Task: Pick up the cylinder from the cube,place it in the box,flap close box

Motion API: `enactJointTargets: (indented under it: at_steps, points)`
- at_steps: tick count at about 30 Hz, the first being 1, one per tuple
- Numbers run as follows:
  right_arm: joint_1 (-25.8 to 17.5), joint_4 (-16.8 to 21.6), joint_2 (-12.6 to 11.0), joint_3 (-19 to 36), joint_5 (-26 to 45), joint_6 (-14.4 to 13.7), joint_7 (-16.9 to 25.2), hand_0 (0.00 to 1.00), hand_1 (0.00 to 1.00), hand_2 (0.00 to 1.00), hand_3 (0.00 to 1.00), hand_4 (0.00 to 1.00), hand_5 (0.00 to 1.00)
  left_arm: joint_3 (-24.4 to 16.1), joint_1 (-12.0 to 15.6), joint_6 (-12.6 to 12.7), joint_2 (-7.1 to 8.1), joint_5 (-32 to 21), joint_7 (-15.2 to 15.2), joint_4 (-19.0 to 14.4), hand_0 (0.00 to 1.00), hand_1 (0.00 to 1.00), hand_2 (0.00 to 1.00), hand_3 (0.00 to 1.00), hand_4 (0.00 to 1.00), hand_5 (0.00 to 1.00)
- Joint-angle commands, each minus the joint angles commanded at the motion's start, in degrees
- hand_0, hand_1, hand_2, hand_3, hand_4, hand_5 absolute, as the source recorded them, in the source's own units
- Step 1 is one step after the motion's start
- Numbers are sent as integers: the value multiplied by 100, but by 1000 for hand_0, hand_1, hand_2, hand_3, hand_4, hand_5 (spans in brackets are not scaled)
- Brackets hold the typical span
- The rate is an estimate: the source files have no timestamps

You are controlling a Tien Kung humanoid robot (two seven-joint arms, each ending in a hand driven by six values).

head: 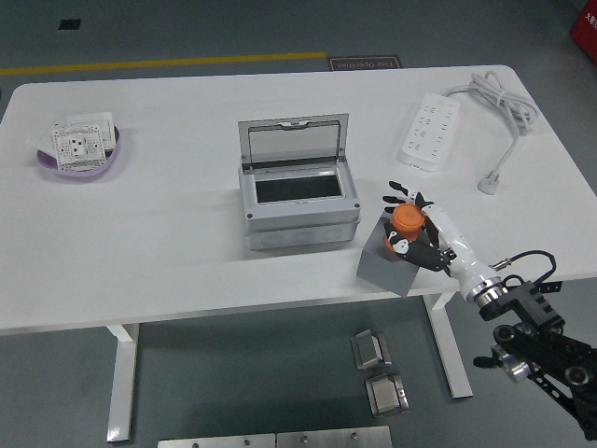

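1. Nearest, at the lower right corner, the robot's black right arm (536, 341) reaches up and left over the near edge of the white rectangular table (149, 252).
2. At its end, the right hand (420, 233), white and black with five fingers, sits at the table's near right part. Its fingers (403, 198) are curled around a small orange cylinder (407, 220), with black fingertips showing past it on the far side and the thumb on the near side.
3. The orange cylinder stands on top of a grey cube-shaped block (392, 266), which sits at the table's near edge, just right of the box. Whether the cylinder is touching the cube or slightly above it cannot be told.
4. The left arm is out of view.
5. Just left of the cube, near the table's middle, is a light grey plastic box (298, 224) with a dark opening on top. Its clear hinged lid (294, 140) stands raised, tilted back on the far side.
6. Further back on the right lies a white power strip (431, 129), its white cable (504, 117) looping toward the right edge and ending in a plug.
7. At the far left sits a shallow purple bowl (79, 168) holding white wall socket plates (79, 142).
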Motion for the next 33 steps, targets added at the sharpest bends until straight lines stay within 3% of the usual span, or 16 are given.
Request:
enactJointTargets:
  at_steps: [2, 3, 15, 21, 26, 27, 32, 33]
  points:
    - [7, 4, -1, 13, -17, -7, -1, 722, 750, 702, 781, 2, 2, 6, 1, -2, -1, -11, -2, -2, 662, 650, 543, 584, 578, 241]
    - [10, 6, -2, 21, -27, -11, -1, 659, 618, 611, 581, 2, 2, 9, 1, -4, -2, -18, -3, -3, 662, 650, 544, 584, 578, 240]
    - [260, 128, -68, 126, -367, -150, -98, 681, 611, 611, 552, 2, 2, -20, -6, -4, 4, -10, 10, -18, 662, 650, 545, 585, 580, 244]
    - [802, 124, 2, 8, -815, -383, -281, 682, 612, 610, 547, 2, 2, -63, -10, -3, 18, 37, 28, -24, 662, 650, 545, 585, 581, 246]
    - [1363, -51, 240, -219, -1394, -504, -599, 682, 612, 610, 547, 2, 2, -93, -12, 5, 43, 71, 36, -27, 662, 650, 545, 585, 581, 246]
    - [1505, -115, 316, -286, -1541, -512, -698, 476, 465, 568, 523, 2, 2, -95, -12, 8, 49, 73, 36, -28, 662, 650, 545, 585, 584, 251]
    - [2110, -513, 697, -667, -2142, -468, -1064, 476, 465, 568, 523, 2, 2, -151, -14, 17, 80, 139, 52, -29, 662, 650, 545, 585, 584, 251]
    - [2235, -595, 768, -749, -2262, -451, -1140, 2, 170, 486, 425, 2, 2, -161, -14, 18, 86, 150, 54, -29, 662, 650, 545, 586, 585, 252]
